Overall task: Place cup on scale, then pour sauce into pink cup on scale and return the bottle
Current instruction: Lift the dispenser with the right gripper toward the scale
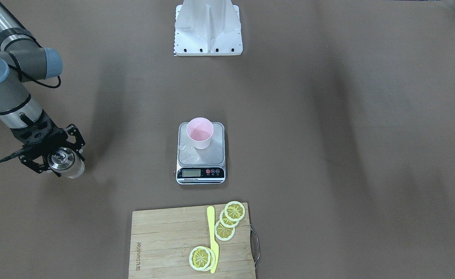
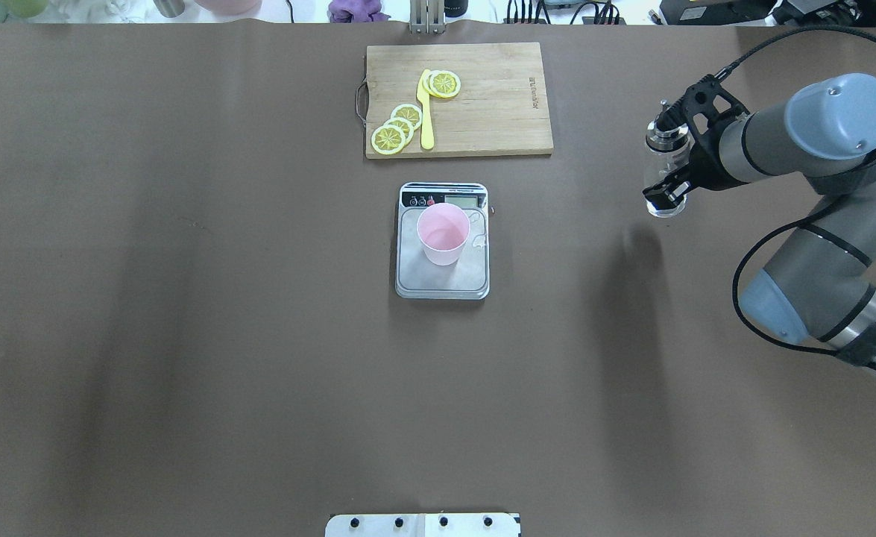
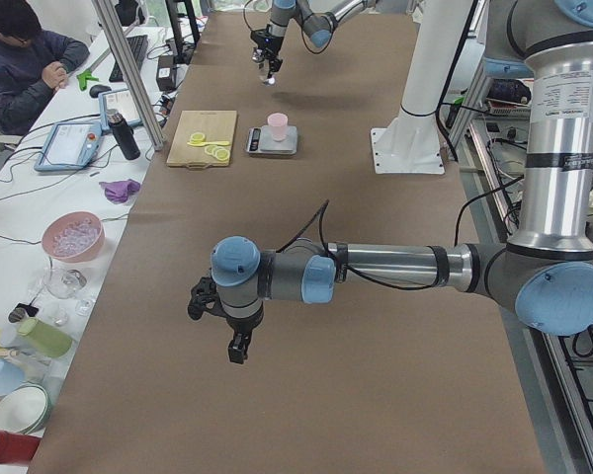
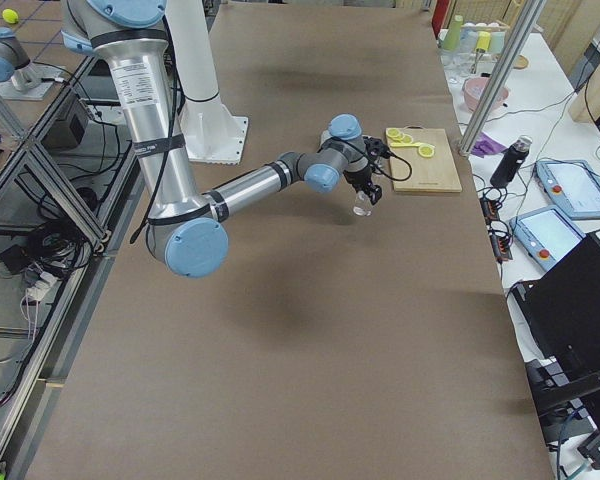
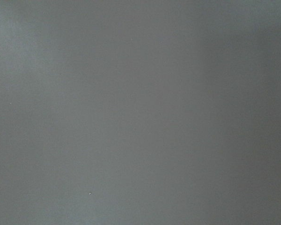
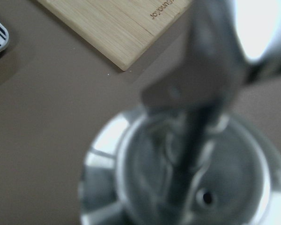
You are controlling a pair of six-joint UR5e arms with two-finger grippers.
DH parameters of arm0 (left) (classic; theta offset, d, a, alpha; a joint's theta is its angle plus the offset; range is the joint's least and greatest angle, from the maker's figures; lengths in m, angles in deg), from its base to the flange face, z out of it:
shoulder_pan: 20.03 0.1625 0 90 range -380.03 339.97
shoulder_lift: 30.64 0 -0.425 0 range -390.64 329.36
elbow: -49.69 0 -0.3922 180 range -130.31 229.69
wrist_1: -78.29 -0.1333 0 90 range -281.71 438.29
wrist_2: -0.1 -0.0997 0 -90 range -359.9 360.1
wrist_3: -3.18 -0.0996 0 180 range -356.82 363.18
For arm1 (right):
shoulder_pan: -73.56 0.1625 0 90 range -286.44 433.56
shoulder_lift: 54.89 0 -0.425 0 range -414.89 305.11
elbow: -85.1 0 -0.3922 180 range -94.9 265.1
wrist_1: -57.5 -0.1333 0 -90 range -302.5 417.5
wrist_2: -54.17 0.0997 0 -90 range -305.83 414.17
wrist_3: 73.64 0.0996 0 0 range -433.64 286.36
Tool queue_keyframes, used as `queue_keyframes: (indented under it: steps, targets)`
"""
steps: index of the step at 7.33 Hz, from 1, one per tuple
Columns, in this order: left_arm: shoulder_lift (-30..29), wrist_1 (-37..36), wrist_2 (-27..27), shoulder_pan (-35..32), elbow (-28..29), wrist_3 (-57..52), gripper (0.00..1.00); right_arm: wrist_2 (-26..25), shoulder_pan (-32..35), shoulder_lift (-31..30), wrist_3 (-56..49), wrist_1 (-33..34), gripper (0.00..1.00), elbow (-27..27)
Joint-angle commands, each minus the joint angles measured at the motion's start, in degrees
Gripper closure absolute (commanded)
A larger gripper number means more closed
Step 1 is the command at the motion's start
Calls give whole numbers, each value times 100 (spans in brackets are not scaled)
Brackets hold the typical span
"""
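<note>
The pink cup [image 1: 199, 133] stands upright on the rear part of the scale [image 1: 208, 155], at the table's middle; both also show in the overhead view, cup [image 2: 443, 233] on scale [image 2: 441, 282]. A few clear drops lie on the platform beside the cup. My right gripper [image 2: 667, 158] is shut on the glass bottle [image 2: 660, 170] with its silver cap, held upright above the table far to the right of the scale; the front view shows this gripper [image 1: 61, 161] and the bottle [image 1: 72, 168] too. The cap [image 6: 187, 187] fills the right wrist view, blurred. My left gripper [image 3: 235, 348] shows only in the left side view; I cannot tell its state.
A wooden cutting board [image 2: 497, 97] with lemon slices [image 2: 399, 127] and a yellow knife [image 2: 426, 112] lies beyond the scale. The white robot base plate [image 1: 208, 35] sits at the near edge. The left wrist view shows only bare brown table.
</note>
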Motion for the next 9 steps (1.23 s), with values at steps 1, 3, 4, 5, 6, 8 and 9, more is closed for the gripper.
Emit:
queue_keyframes:
  steps: [1,3,4,5,6,8,9]
  targets:
    - [0,0,-7,9,24,3,1,-972,-561,20,-560,1021,100,685]
    - [0,-9,-7,9,33,3,1,-1431,-860,257,-660,2145,100,984]
    - [35,-9,2,18,33,3,1,-1547,-993,449,-756,2576,100,1055]
    - [44,-9,-7,9,33,3,1,-1565,-1081,808,-800,3207,100,1056]
    - [52,-9,-7,18,50,3,1,-1574,-1151,1029,-836,3727,100,1091]
    - [53,-18,-7,9,77,3,1,-1845,-1292,1380,-1107,4684,100,1109]
    - [53,-18,2,9,77,3,1,-2055,-1432,1652,-1082,5151,100,1117]
